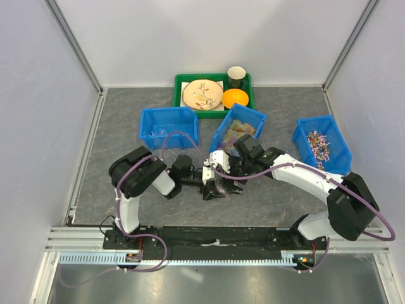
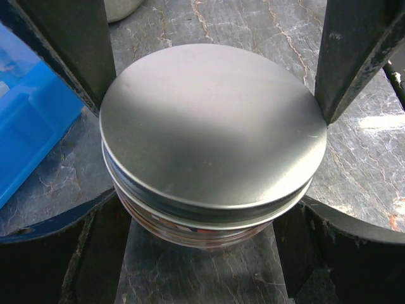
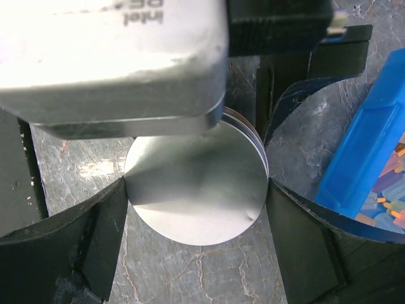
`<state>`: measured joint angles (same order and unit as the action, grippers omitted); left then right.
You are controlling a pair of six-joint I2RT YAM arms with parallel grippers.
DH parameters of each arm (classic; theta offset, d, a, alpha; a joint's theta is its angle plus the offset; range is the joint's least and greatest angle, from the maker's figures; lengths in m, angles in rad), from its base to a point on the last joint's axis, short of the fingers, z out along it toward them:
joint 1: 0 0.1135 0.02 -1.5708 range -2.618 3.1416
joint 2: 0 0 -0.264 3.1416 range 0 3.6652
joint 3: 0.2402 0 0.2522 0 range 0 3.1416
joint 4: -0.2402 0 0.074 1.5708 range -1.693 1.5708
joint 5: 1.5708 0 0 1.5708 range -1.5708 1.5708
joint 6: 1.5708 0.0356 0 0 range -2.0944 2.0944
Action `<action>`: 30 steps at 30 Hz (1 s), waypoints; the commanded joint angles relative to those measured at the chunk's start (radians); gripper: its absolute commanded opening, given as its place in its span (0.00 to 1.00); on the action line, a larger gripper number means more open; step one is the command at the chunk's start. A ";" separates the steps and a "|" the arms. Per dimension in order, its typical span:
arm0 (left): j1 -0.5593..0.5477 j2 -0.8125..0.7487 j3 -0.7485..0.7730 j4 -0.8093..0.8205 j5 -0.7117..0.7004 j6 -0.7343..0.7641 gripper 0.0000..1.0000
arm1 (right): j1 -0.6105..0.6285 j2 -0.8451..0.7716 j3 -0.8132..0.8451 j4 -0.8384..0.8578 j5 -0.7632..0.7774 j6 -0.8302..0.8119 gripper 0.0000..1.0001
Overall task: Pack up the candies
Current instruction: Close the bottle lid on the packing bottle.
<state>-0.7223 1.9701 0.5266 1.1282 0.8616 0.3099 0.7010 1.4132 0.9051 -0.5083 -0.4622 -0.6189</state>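
- Bolted at six o'clock in the top view, the two arm bases are sitting on the near edge of the grey table [image 1: 126, 183], nearest the camera.
- At the centre, the left tool [image 2: 215, 95] is reaching in from nine o'clock and standing spread wide around a glass jar [image 2: 190, 225]. Its fingers [image 2: 69, 44] are gripping the jar below the metal lid [image 2: 212, 126] on both sides.
- Coming from three o'clock, the right tool [image 3: 197, 190] is also spread wide and pinching the lid, with one finger [image 3: 95, 228] pressing on each side.
- At eleven o'clock from the jar, a blue bin [image 1: 168, 125] is lying on the table; I cannot make out its contents.
- At twelve o'clock, a second blue bin [image 1: 239, 126] is holding flat pastel packets. Behind it, a green tray [image 1: 179, 95] is carrying a plate [image 1: 202, 94], an orange bowl [image 1: 235, 98] and a dark cup [image 1: 236, 76].
- At two o'clock, well apart from the jar, the candies [image 1: 318, 147] are lying in a third blue bin [image 1: 304, 136].
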 commanded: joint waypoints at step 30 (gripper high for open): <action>-0.005 0.016 0.036 -0.022 -0.044 0.066 0.85 | -0.001 0.015 0.069 -0.015 -0.006 -0.004 0.98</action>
<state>-0.7250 1.9701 0.5461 1.1057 0.8471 0.3206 0.7010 1.4540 0.9237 -0.5056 -0.4393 -0.6029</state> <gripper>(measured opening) 0.869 0.969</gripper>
